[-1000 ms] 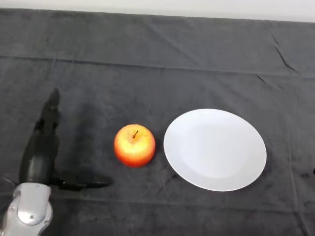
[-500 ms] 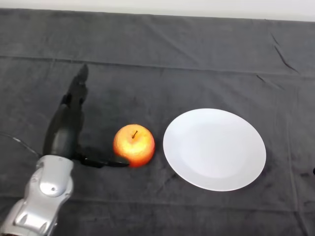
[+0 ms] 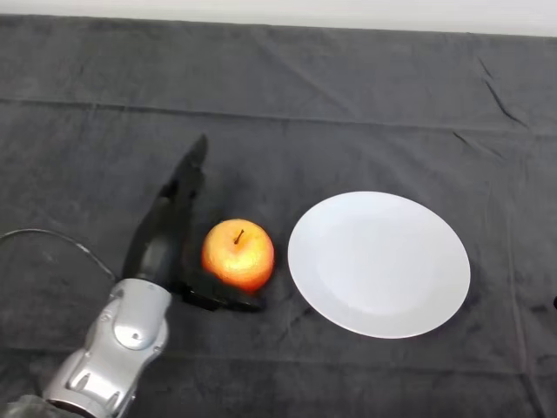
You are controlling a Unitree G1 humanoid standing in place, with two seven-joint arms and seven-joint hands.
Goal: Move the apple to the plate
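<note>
A red and yellow apple point(image 3: 238, 254) with a short stem sits upright on the dark cloth, just left of a white round plate point(image 3: 379, 264). My left hand point(image 3: 165, 233) lies against the apple's left side, open. Its fingers point(image 3: 186, 178) stretch straight toward the far side past the apple, and its thumb point(image 3: 222, 301) reaches under the apple's near edge. The apple stands between thumb and fingers, and the plate holds nothing.
The dark cloth point(image 3: 331, 104) covers the whole table, with creases across the far part and at the far right. The silver-grey forearm point(image 3: 117, 348) comes in from the lower left.
My hand has moved right and forward from the left side of the table up to the apple. The thumb now lies under the apple's near edge. Apple and plate have stayed put.
</note>
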